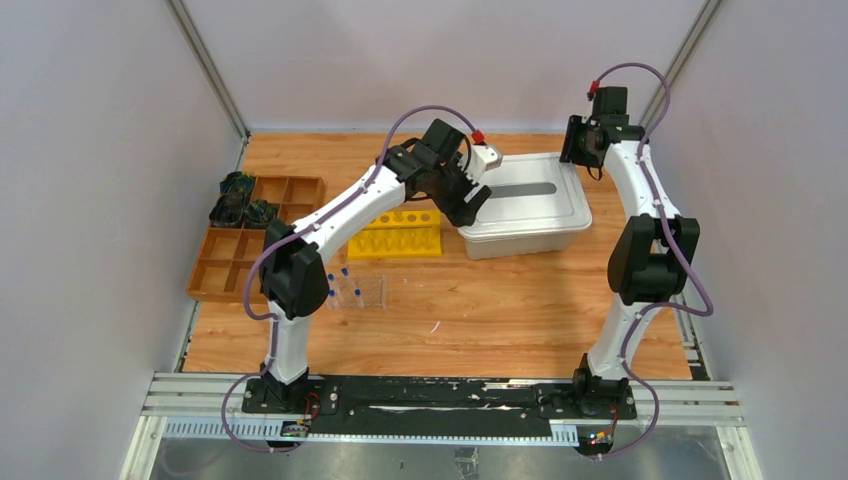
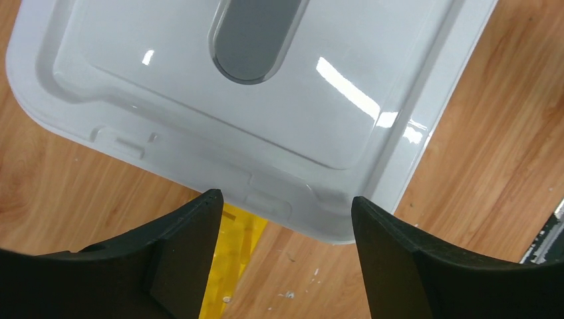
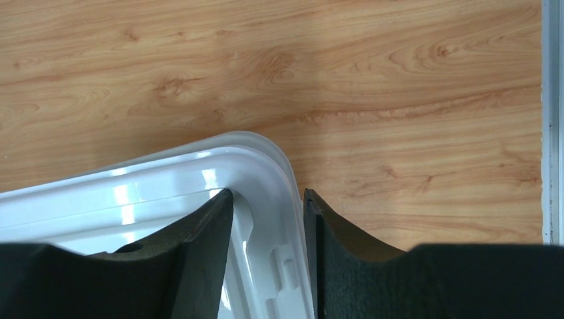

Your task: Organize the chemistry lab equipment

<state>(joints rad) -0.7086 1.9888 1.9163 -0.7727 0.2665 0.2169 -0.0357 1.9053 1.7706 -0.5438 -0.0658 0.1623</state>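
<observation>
Tubes [image 1: 337, 279] with blue caps stand in a clear rack [image 1: 365, 292] on the table [image 1: 500, 315], near the left arm's elbow and just in front of a yellow rack [image 1: 400, 236]. The two racks lie close but apart. A brown tray [image 1: 215, 265] of compartments sits at the table's left edge; a few dark items [image 1: 240, 203] fill its far corner, too small to make out.

A white bin [image 1: 520, 238] with its lid [image 2: 199, 100] on stands right of the yellow rack. The lid has a grey oval recess [image 2: 256, 40] along its middle.

The left gripper [image 2: 286, 199] hangs over the lid's left edge, jaws wide apart and holding nothing. An end of the yellow rack shows below, between the fingers.

The right gripper [image 3: 266, 193] is at the bin's far right corner. One finger [image 3: 199, 246] sits inside the lid's rim and the other outside it, both close against the plastic — whether they actually pinch it I cannot tell.
</observation>
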